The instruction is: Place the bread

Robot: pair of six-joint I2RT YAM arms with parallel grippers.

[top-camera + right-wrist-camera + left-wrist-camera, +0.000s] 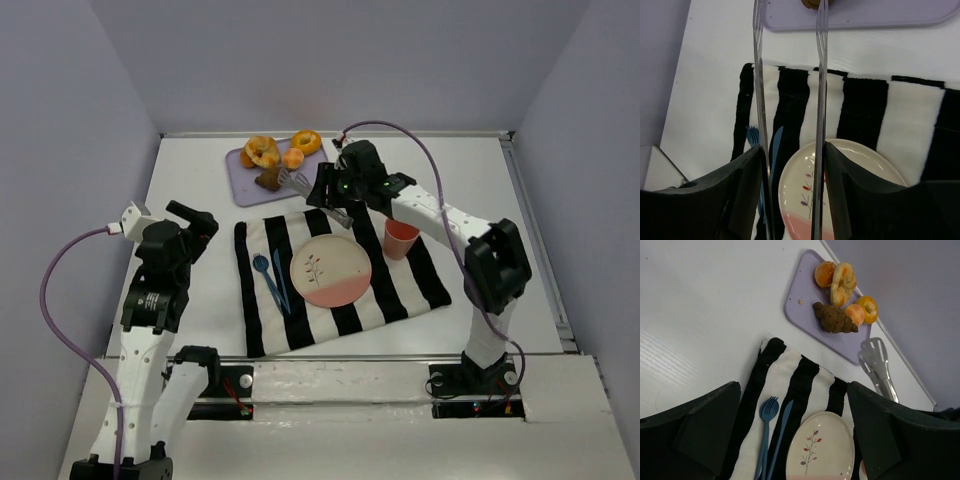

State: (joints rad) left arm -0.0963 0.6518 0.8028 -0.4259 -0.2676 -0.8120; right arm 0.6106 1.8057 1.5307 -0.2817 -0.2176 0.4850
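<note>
Several bread pieces lie on a purple board (240,188) at the back: a brown croissant (268,180) (834,319), a twisted roll (262,150) and orange buns (305,141). My right gripper (326,190) (792,150) is half open on metal tongs (298,182) (821,100), whose two arms stand spread against its fingers. The tong tips reach the board's near edge beside the croissant (812,3), with nothing between them. My left gripper (200,222) (795,435) hangs open and empty left of the striped cloth (375,300). The plate (330,270) (850,165) holds nothing.
On the black-and-white cloth lie a blue fork (262,268) (767,410) and knife (281,280) left of the plate, and a pink cup (400,238) stands to its right. Grey walls close in the table on three sides.
</note>
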